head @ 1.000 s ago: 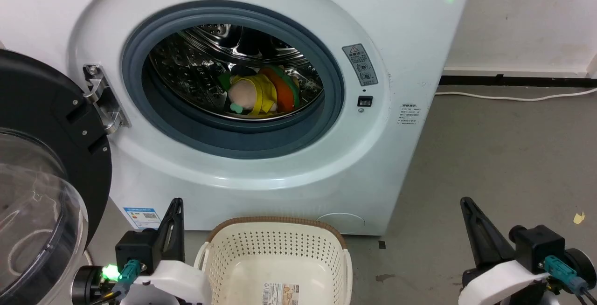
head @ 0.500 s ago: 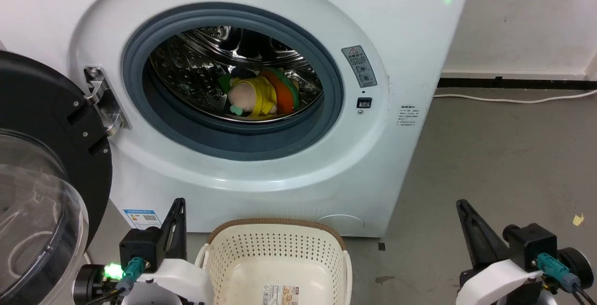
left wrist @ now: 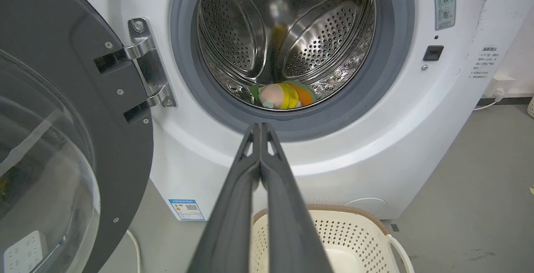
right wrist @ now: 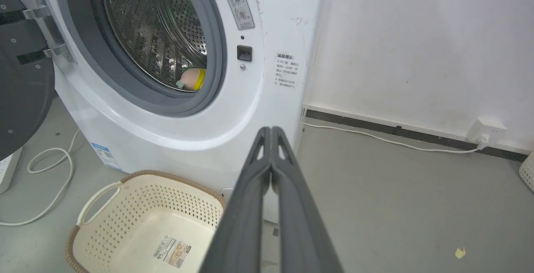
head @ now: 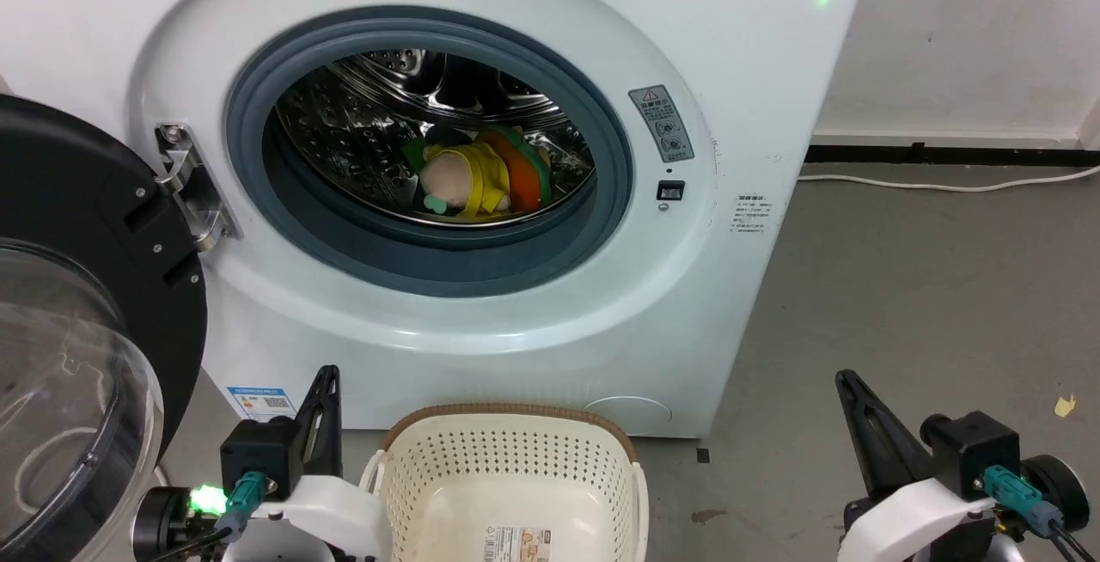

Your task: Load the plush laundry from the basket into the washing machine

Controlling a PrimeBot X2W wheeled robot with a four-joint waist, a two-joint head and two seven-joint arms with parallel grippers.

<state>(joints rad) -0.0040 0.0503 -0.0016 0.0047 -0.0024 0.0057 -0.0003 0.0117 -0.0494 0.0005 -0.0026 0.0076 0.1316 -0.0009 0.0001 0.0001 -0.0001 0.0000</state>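
Note:
Two plush toys lie in the steel drum of the washing machine [head: 739, 55]: a yellow, pinkish-beige and green one [head: 460, 177] [left wrist: 277, 96] and an orange burger shape [head: 520, 168] behind it. The cream basket [head: 430, 467] [right wrist: 125, 206] stands on the floor in front of the machine, and I see nothing in it but a paper label. My left gripper [head: 325, 377] [left wrist: 260, 127] is shut with nothing in it, left of the basket. My right gripper [head: 846, 381] [right wrist: 271, 131] is shut on nothing too, off to the basket's right.
The black-rimmed door [head: 86, 227] with its clear window hangs open at the left. A white cable [head: 945, 177] runs along the wall's base to a socket [right wrist: 486, 129]. Another cord [right wrist: 50, 168] lies on the grey floor left of the machine. A yellow scrap [head: 1066, 403] lies at right.
The head view has shifted slightly, so the machine sits a little lower. My right gripper has drifted a bit left and down in view. The toys and basket have not moved.

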